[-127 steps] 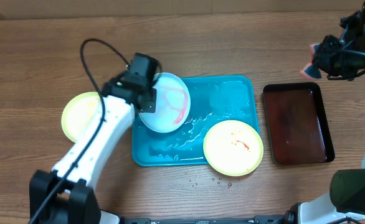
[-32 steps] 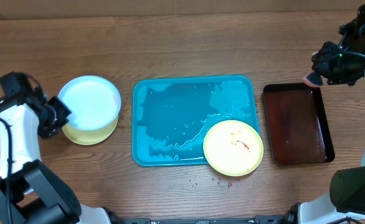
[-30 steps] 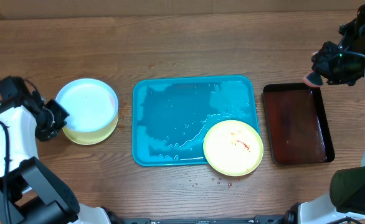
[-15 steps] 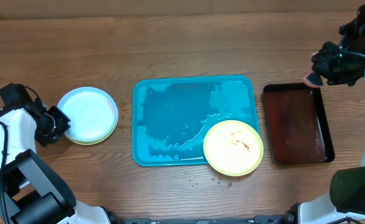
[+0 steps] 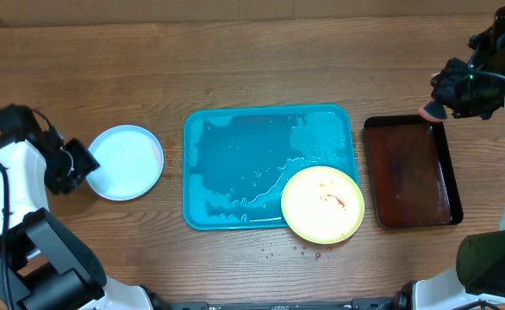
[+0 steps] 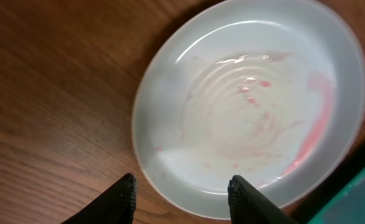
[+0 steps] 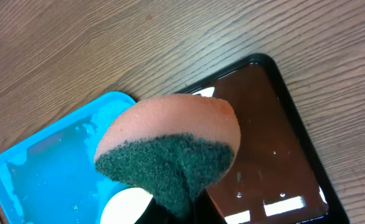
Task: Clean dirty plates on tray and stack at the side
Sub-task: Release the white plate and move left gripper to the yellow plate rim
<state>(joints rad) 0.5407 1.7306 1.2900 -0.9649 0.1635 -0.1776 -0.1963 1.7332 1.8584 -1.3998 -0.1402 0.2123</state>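
Lying just left of the tray (image 5: pixel 235 146), the pale blue plate (image 5: pixel 126 162) is seen with faint pink smears and a little water. The left claw (image 5: pixel 78 166) is held open at the plate's left edge, fingers (image 6: pixel 123 198) parted, nothing gripped. A yellow plate (image 5: pixel 322 204) with red smears is set on the tray's near right corner, overhanging the rim. The right claw (image 5: pixel 438 99) is closed on a sponge (image 7: pixel 170 149), pink over green, held above the far left corner of a dark brown tray (image 5: pixel 412 176). Everything is carried by a wooden table (image 5: pixel 235 52).

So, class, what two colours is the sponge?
The sponge is salmon-pink with a dark green scourer layer; clearest in the right wrist view.
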